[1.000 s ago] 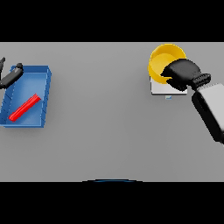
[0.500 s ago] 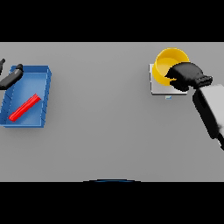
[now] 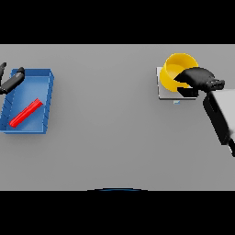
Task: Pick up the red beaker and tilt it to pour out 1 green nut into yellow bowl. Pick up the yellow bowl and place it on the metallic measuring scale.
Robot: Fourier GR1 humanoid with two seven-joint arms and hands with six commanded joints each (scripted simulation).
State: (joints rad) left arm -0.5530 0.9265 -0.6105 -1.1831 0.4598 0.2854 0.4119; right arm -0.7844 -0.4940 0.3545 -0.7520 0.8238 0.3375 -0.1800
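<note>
On the grey table (image 3: 110,137), a blue tray (image 3: 46,80) at far left holds the red beaker (image 3: 26,112), lying flat. The yellow bowl (image 3: 176,69) sits on the scale (image 3: 164,89) at far right, the right hand (image 3: 197,79) with fingers curled over its rim; a careless release could tip it. The left hand (image 3: 11,81) idles with fingers relaxed.

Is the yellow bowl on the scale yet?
Yes, it appears so: the yellow bowl sits over the metallic measuring scale, whose plate shows beneath it. The right hand covers its near rim.
</note>
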